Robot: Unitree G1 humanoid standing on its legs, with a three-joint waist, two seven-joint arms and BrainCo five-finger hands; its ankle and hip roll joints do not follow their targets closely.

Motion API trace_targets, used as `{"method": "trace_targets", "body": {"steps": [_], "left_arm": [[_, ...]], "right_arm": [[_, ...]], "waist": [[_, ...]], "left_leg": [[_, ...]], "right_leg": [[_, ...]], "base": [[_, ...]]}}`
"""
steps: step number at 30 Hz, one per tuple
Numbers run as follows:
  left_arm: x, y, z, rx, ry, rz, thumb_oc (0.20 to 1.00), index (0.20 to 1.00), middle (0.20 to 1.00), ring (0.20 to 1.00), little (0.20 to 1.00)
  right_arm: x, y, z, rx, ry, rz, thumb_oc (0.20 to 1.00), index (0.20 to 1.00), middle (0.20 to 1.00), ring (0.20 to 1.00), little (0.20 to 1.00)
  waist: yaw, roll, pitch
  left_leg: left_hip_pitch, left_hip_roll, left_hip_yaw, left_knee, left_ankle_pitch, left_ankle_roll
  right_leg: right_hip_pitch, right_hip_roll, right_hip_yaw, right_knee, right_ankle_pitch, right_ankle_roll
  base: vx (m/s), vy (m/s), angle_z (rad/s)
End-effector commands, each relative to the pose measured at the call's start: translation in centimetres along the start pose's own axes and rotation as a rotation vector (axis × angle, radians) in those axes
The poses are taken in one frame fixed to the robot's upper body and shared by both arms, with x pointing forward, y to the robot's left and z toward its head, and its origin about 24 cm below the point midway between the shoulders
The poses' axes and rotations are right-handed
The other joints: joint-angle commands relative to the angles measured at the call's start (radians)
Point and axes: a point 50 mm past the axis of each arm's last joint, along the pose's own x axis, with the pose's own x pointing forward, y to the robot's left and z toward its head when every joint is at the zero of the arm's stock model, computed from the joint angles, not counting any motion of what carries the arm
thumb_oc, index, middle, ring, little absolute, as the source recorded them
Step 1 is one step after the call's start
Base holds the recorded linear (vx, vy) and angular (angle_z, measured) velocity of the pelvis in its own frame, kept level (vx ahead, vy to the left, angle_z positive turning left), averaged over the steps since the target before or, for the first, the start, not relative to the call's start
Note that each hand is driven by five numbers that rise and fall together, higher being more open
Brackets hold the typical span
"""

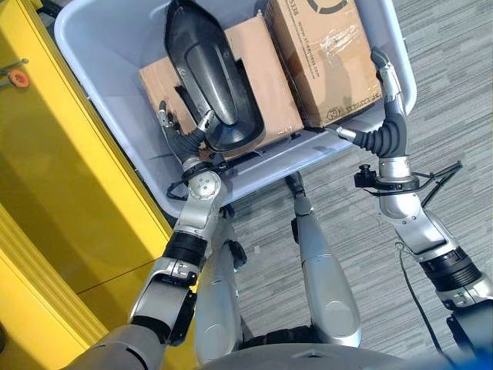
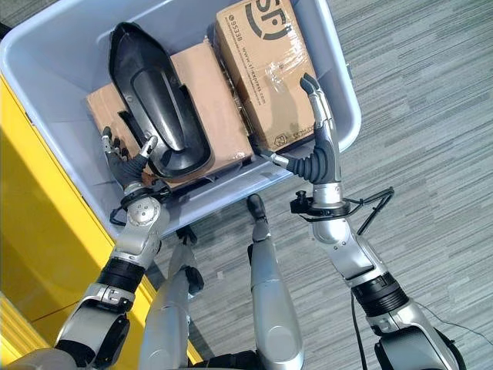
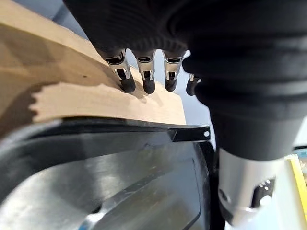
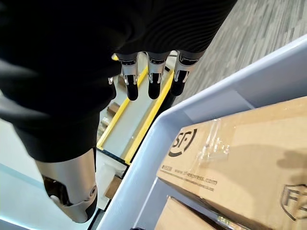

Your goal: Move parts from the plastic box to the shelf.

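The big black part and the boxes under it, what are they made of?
The black part looks like molded plastic: smooth, with a dull sheen on its curved surface. The boxes look like brown cardboard, matte, one with shiny clear tape across it. The bin looks like smooth grey-blue plastic.

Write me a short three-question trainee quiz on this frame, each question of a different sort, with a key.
1. True or false: the long black moulded plastic part lies on the plain flat cardboard box inside the pale grey plastic box.
2. Multiple choice: the left hand is
A. curled round the black part
B. open, fingers straight, beside the black part's near end
C. resting on the floor
3. Fill in: the right hand hangs open over the grey box's rim, beside the printed, ____-wrapped cardboard box.

Key: 1 true; 2 B; 3 tape (clear tape).
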Motion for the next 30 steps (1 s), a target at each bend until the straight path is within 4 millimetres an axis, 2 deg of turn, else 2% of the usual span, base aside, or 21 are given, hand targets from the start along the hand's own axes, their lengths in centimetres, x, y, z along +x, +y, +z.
{"method": "trace_targets", "body": {"steps": [1,6,9,12,13,14,15,17,21,24,26,27,28,30], "left_arm": [[1.2,-1.7,-0.9,0.002,0.097,0.007,1.000,1.000,1.000,1.000,1.000],[0.6,-4.2,-1.3,0.084,0.112,-0.087,1.000,1.000,1.000,1.000,1.000],[0.2,-5.3,-1.1,0.103,0.099,-0.131,1.000,1.000,1.000,1.000,1.000],[-0.3,-6.1,-1.9,0.182,0.116,-0.183,1.000,1.000,1.000,1.000,1.000],[-0.4,-6.0,-2.3,0.197,0.129,-0.188,0.736,0.736,0.736,0.736,0.736],[-0.5,-5.9,-2.6,0.216,0.140,-0.188,0.551,0.551,0.551,0.551,0.551],[-0.5,-5.8,-3.0,0.249,0.152,-0.189,0.200,0.200,0.200,0.200,0.200],[-0.7,-5.2,-4.9,0.327,0.240,-0.173,0.200,0.200,0.200,0.200,0.200],[-0.9,-4.8,-6.1,0.321,0.329,-0.176,0.200,0.200,0.200,0.200,0.200],[-1.0,-4.8,-6.2,0.287,0.353,-0.178,0.200,0.200,0.200,0.200,0.200],[-1.1,-4.8,-6.4,0.161,0.412,-0.167,0.200,0.200,0.200,0.200,0.200],[-1.1,-4.7,-6.4,0.160,0.412,-0.167,0.200,0.200,0.200,0.200,0.200],[-1.0,-5.0,-6.0,0.073,0.424,-0.175,0.200,0.200,0.200,0.200,0.200],[-0.7,-5.0,-5.5,0.018,0.421,-0.170,0.200,0.200,0.200,0.200,0.200]], "right_arm": [[1.2,-0.1,1.6,0.069,-0.074,-0.033,1.000,1.000,1.000,1.000,1.000],[1.2,0.3,1.7,0.080,-0.076,-0.015,1.000,1.000,1.000,1.000,1.000],[1.2,0.5,1.7,0.082,-0.078,-0.004,1.000,1.000,1.000,1.000,1.000],[1.2,0.8,1.7,0.081,-0.073,0.010,1.000,1.000,1.000,1.000,1.000],[1.2,0.9,1.6,0.081,-0.071,0.013,1.000,1.000,1.000,1.000,1.000],[1.1,0.9,1.6,0.082,-0.070,0.017,1.000,1.000,1.000,1.000,1.000],[1.1,1.0,1.6,0.083,-0.069,0.021,1.000,1.000,1.000,1.000,1.000],[1.0,1.1,1.6,0.087,-0.066,0.041,1.000,1.000,1.000,1.000,1.000],[0.8,1.2,1.4,0.101,-0.049,0.052,1.000,1.000,1.000,1.000,1.000],[0.7,1.2,1.4,0.102,-0.043,0.058,1.000,1.000,1.000,1.000,1.000],[0.7,1.1,1.2,0.103,-0.027,0.055,1.000,1.000,1.000,1.000,1.000],[0.7,1.1,1.2,0.103,-0.027,0.055,1.000,1.000,1.000,1.000,1.000],[0.6,1.0,1.0,0.105,-0.012,0.051,1.000,1.000,1.000,1.000,1.000],[0.6,1.1,0.7,0.108,0.008,0.044,1.000,1.000,1.000,1.000,1.000]], "waist": [[0.009,-0.021,-0.007],[-0.003,-0.016,-0.007],[-0.005,-0.015,-0.007],[-0.008,-0.010,-0.007],[-0.008,-0.010,-0.007],[-0.009,-0.009,-0.007],[-0.009,-0.008,-0.007],[-0.013,-0.003,-0.007],[-0.014,0.006,-0.007],[-0.014,0.008,-0.007],[-0.012,0.011,-0.007],[-0.012,0.011,-0.007],[-0.011,0.014,-0.007],[-0.009,0.016,-0.007]], "left_leg": [[0.218,0.073,-0.035,0.013,-0.125,-0.108],[0.214,0.070,-0.032,0.013,-0.123,-0.108],[0.212,0.070,-0.028,0.014,-0.123,-0.108],[0.208,0.069,-0.026,0.016,-0.122,-0.109],[0.208,0.069,-0.025,0.015,-0.122,-0.109],[0.208,0.069,-0.025,0.015,-0.122,-0.109],[0.208,0.070,-0.023,0.014,-0.122,-0.109],[0.209,0.069,-0.021,0.013,-0.120,-0.110],[0.214,0.068,-0.020,0.012,-0.120,-0.111],[0.217,0.068,-0.022,0.012,-0.120,-0.111],[0.220,0.067,-0.028,0.012,-0.119,-0.111],[0.220,0.067,-0.028,0.012,-0.119,-0.111],[0.224,0.066,-0.032,0.012,-0.120,-0.112],[0.228,0.066,-0.036,0.012,-0.121,-0.112]], "right_leg": [[0.001,0.017,-0.048,-0.126,0.194,0.038],[-0.009,0.020,-0.041,-0.123,0.195,0.037],[-0.016,0.023,-0.037,-0.120,0.195,0.037],[-0.025,0.028,-0.031,-0.117,0.197,0.037],[-0.025,0.028,-0.030,-0.118,0.197,0.037],[-0.027,0.029,-0.029,-0.117,0.196,0.037],[-0.028,0.029,-0.029,-0.117,0.196,0.036],[-0.033,0.031,-0.028,-0.113,0.194,0.036],[-0.034,0.034,-0.026,-0.113,0.194,0.035],[-0.033,0.035,-0.027,-0.111,0.193,0.034],[-0.029,0.033,-0.032,-0.111,0.192,0.034],[-0.029,0.033,-0.032,-0.111,0.192,0.034],[-0.026,0.032,-0.035,-0.110,0.191,0.033],[-0.019,0.032,-0.038,-0.109,0.190,0.033]], "base": [[0.00,0.000,0.00],[0.00,0.000,0.00],[0.00,0.000,-0.01],[0.00,0.000,0.00],[0.00,0.000,0.00],[0.00,0.000,0.00],[0.00,0.000,0.00],[0.00,0.000,0.00],[0.00,0.002,-0.04],[0.00,-0.006,-0.06],[0.00,-0.002,0.02],[-0.01,-0.003,0.05],[-0.01,-0.006,0.06],[-0.02,0.000,0.03]]}}
